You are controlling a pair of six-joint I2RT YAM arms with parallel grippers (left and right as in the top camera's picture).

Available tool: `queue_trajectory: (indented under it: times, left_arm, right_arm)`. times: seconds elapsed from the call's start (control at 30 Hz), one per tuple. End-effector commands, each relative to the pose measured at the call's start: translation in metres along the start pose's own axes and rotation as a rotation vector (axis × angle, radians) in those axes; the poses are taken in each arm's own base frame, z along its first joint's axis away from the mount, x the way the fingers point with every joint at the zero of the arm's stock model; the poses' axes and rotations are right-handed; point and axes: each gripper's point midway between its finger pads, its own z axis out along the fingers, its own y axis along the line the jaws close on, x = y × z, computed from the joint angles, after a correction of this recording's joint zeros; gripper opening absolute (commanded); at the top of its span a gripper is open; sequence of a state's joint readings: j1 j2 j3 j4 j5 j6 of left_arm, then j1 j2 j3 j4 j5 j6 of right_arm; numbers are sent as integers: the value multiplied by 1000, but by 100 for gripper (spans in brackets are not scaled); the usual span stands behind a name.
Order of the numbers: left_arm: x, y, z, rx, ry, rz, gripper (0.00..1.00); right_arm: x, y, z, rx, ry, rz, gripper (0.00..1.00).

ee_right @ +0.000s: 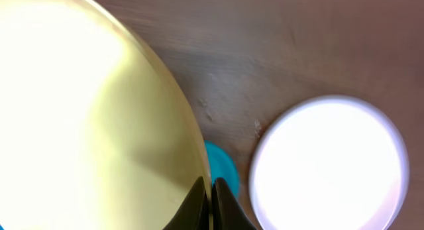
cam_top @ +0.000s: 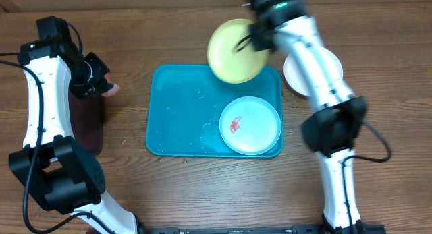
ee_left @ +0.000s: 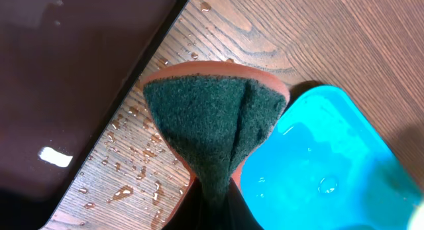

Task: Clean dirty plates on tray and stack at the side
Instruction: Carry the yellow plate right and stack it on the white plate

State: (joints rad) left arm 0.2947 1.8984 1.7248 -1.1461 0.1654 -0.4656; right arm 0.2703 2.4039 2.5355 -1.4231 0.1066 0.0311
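Plates sit in three places. The lime green plate (cam_top: 233, 52) is tilted in the air over the far right corner of the turquoise tray (cam_top: 179, 106). The right end effector (ee_right: 211, 193) pinches its rim, fingers all but closed on the thin edge. In the right wrist view this plate fills the left side, directly against the fingertips. The white plate (ee_right: 329, 167) lies flat on the wooden surface (cam_top: 378, 32) just right of the tray, partly under the right arm. The mint-blue plate (cam_top: 250, 125) rests inside the tray at its near right corner, with a red smear (cam_top: 235, 123) left of its centre.

The left end effector (ee_left: 212, 210) is well apart from all three plates, clamped on a sponge (ee_left: 209, 120) with its green scouring face toward the camera. It hangs over wet wood between the dark tray (ee_left: 66, 71) and the turquoise tray's corner.
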Motion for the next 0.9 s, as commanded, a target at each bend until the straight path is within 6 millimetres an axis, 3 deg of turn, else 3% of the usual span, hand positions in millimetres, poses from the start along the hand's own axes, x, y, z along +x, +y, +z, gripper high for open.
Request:
queue_trajectory:
  times: [0.0,0.1,0.23,0.4,0.53,0.6,0.67,0.77,0.87]
  left_arm:
    - [-4,-8,-10,31,-26,3,4]
    - [-4,-8,-10,32,-27,4,4]
    - [-4,-11,-10,36,-32,10,4]
    - [-4,-13,-9,38,-33,15,4]
    - [-2,-17,-9,41,-34,26,4]
    - [-2,-19,-8,42,-33,30,4]
    - [-1,-19,-8,43,-33,32,4]
    - [0,-22,-8,44,-31,37,4]
    - [1,-23,-7,45,-30,46,4]
  right_arm:
    - [9,-30,-28,-306,38,191,4]
    - [37,-92,-10,-273,131,332,4]
    - [72,-153,12,-244,211,482,4]
    - [101,-187,33,-238,258,578,4]
    - [108,-193,45,-236,263,595,4]
    - [106,-194,47,-235,253,593,39]
    - [104,-193,47,-237,247,589,51]
    - [101,-182,45,-271,250,576,56]
    - [93,-158,36,-354,239,523,56]
